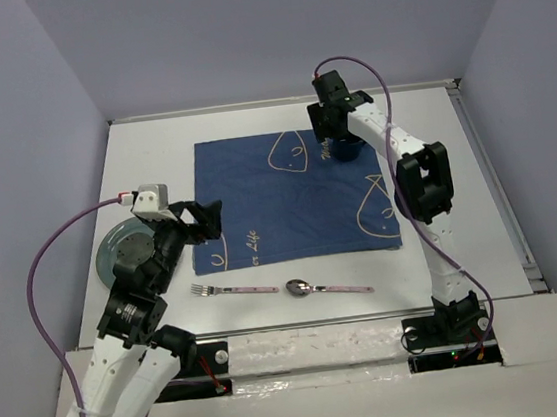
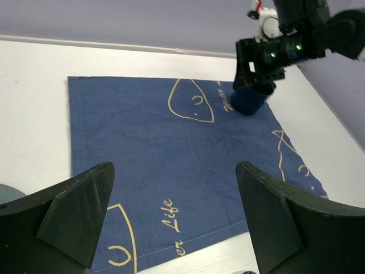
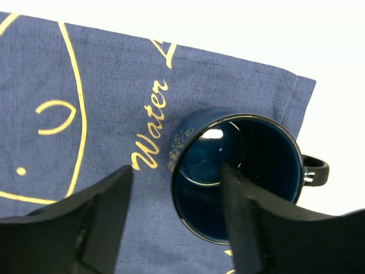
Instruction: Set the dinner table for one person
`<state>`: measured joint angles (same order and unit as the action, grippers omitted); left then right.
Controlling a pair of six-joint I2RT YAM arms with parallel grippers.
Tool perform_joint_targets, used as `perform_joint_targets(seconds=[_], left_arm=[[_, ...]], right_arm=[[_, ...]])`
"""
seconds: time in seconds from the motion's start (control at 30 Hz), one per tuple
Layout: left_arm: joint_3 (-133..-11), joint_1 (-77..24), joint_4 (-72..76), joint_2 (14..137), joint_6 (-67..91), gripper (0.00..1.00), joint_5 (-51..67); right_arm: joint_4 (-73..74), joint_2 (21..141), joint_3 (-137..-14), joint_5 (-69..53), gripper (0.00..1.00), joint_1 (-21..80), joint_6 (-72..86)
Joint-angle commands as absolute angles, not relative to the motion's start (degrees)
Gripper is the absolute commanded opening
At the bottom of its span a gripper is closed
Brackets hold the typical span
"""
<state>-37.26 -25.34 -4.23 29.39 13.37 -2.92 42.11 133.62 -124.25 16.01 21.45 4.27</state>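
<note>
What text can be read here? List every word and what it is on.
"Water": gold script on the blue cloth, beside the mug.
"Life": gold script on the same cloth, by its near edge, in the left wrist view.
Small pale print on the mug's outer wall: too small to read.

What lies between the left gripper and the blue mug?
Only blue cloth lies between left gripper and mug; the left wrist view shows it.
</note>
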Motion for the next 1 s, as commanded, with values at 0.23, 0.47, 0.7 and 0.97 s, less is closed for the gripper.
perform_joint_targets(seconds=[0.23,0.47,0.7,0.97], left_arm=[[-43.4,-24.7,-14.7,34.1,23.6,0.99,-24.8],[-45.3,-24.7,-15.5,26.2,21.9,0.99,-26.9],[-54.1,-24.7,-15.7,25.3,18.3,0.99,-30.9],[-43.7,-24.6,-10.3,20.2,17.6,0.99,-23.9]], right_arm=[[36.5,116.9,-119.0,4.6,0.74,21.9,11.5],[8.8,104.4,-92.1,-15.5,0.63,33.0,28.5],[-3.8,116.9,-96.5,-19.8,0.62,49.2,40.1],[-3.7,132.0,-107.1,-14.9,0.62,55.1,45.1]])
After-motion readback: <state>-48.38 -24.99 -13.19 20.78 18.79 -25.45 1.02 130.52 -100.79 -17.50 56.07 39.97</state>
